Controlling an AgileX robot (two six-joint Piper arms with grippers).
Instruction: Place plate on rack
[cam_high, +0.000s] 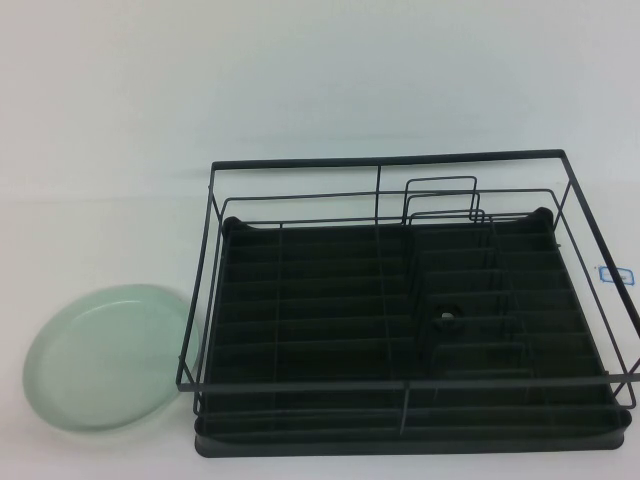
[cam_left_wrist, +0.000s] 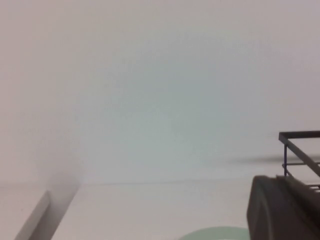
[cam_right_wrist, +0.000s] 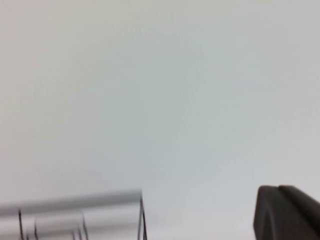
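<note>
The pale mint-green plate (cam_high: 108, 356) lies flat on the white table, just left of the rack's front left corner. The black wire rack (cam_high: 400, 165) with its ribbed black tray base stands at centre right and holds nothing. Neither gripper shows in the high view. In the left wrist view, the dark tip of my left gripper (cam_left_wrist: 282, 210) is low in the picture, with a sliver of the plate (cam_left_wrist: 215, 234) beside it and a rack corner (cam_left_wrist: 300, 142) behind it. In the right wrist view, only the dark tip of my right gripper (cam_right_wrist: 285, 212) and some rack wires (cam_right_wrist: 141, 215) show.
A small blue-outlined label (cam_high: 614, 275) lies on the table right of the rack. Upright wire dividers (cam_high: 440, 200) stand in the rack's back right part. White table surface stretches behind the rack and the plate.
</note>
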